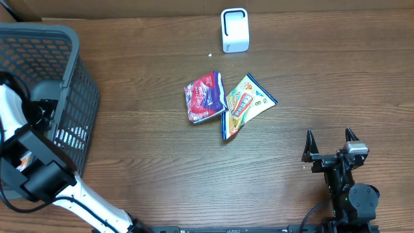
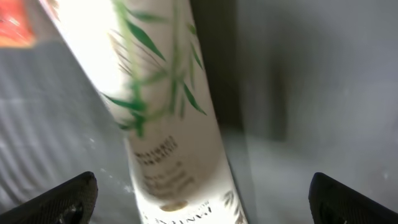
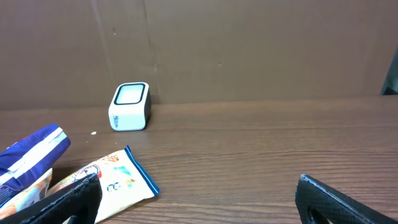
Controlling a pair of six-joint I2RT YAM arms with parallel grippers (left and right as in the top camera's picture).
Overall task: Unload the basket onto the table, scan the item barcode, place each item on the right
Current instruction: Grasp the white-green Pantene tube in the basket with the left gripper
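A dark wooden counter (image 1: pixel 142 149) seen from above. At its left edge stands a grey mesh basket (image 1: pixel 71 97), and the white left arm (image 1: pixel 39 175) reaches down into it. The camera on that arm looks into the basket at a white tube (image 2: pixel 168 124) printed with green bamboo leaves. The tube lies at a slant against the grey basket floor, its lower end nearest the camera. The picture is blurred, the small lettering cannot be read, and no barcode shows. A scrap of something orange-red (image 2: pixel 12 25) sits in the upper left corner.

The left jaws stand fully spread, one black tip at each lower corner of the view, with the tube between them and nothing held. The right jaws, at the counter's lower right, are likewise wide apart and empty.

A small white scanner (image 1: pixel 234 29) stands at the far edge of the counter. In the middle lie two snack packets just touching: a red and purple one (image 1: pixel 206 97) and a yellow one with a blue border (image 1: pixel 246 103).

The tube looks like the item to fetch. It is probably light, smooth plastic that gives a little when squeezed, and its rounded sides could slip or roll. The best hold is likely across the middle of its body, square to its length, leaving the printed faces free for the scanner.
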